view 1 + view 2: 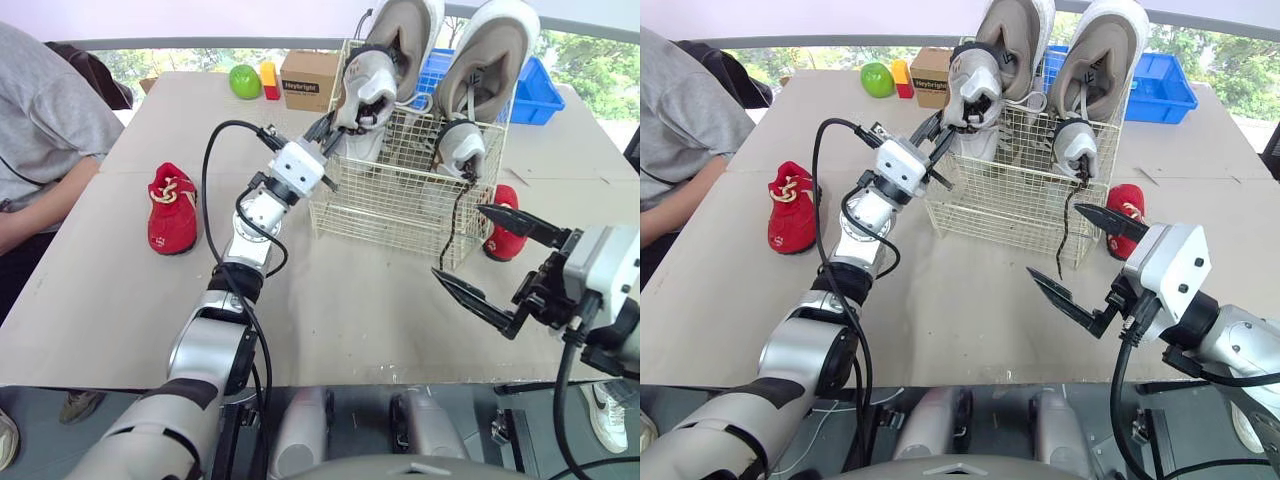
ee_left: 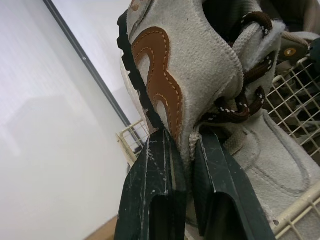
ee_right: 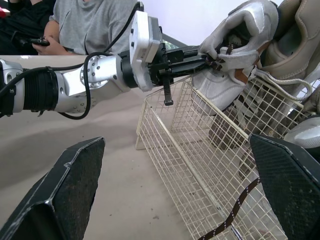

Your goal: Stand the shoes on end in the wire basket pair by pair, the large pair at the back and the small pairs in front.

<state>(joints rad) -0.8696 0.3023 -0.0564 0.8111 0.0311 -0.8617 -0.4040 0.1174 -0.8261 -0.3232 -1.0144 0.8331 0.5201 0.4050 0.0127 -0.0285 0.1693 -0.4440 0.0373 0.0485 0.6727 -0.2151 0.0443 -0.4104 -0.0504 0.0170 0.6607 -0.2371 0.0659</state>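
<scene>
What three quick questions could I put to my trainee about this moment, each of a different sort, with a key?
1. True or false: the right claw is shut.
2. What is the left claw gripping? A) a green apple B) a small grey shoe C) a cardboard box
3. Fill in: ___ red shoes lie on the table outside the wire basket.

Key:
1. False; its fingers stand wide apart with nothing between them.
2. B; it is held at the basket's front left corner.
3. Two, one on each side of the basket.
</scene>
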